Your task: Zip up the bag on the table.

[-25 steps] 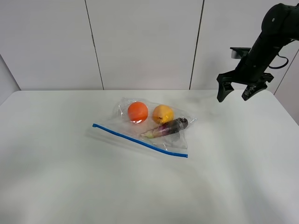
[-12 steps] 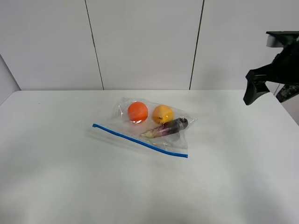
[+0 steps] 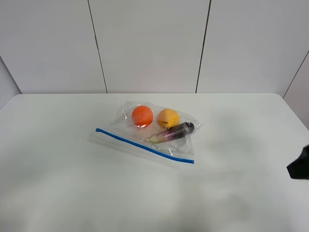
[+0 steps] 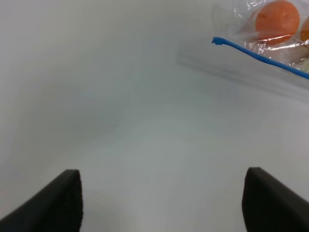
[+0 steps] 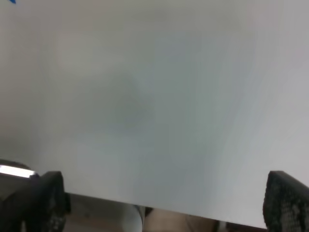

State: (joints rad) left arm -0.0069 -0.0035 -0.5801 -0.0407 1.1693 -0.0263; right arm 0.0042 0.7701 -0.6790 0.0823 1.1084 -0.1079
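The bag (image 3: 159,129) lies flat in the middle of the table (image 3: 72,188). Its blue zipper strip (image 3: 145,146) runs along the near edge. An orange ball (image 3: 142,116), a yellow fruit (image 3: 168,118) and a purple item (image 3: 176,130) show through it. The left wrist view shows the zipper's end (image 4: 251,50) and the orange ball (image 4: 276,17) far ahead of my open, empty left gripper (image 4: 164,203). My right gripper (image 5: 164,203) is open and empty over the table's edge, away from the bag.
In the high view only a dark part of the right arm (image 3: 300,169) shows at the right edge; the left arm is out of that view. White wall panels (image 3: 149,43) stand behind the table. The right wrist view shows the table's edge (image 5: 145,203).
The right arm has swung from high above the table's back right corner, down and out to the right edge of the high view. The bag has not moved.
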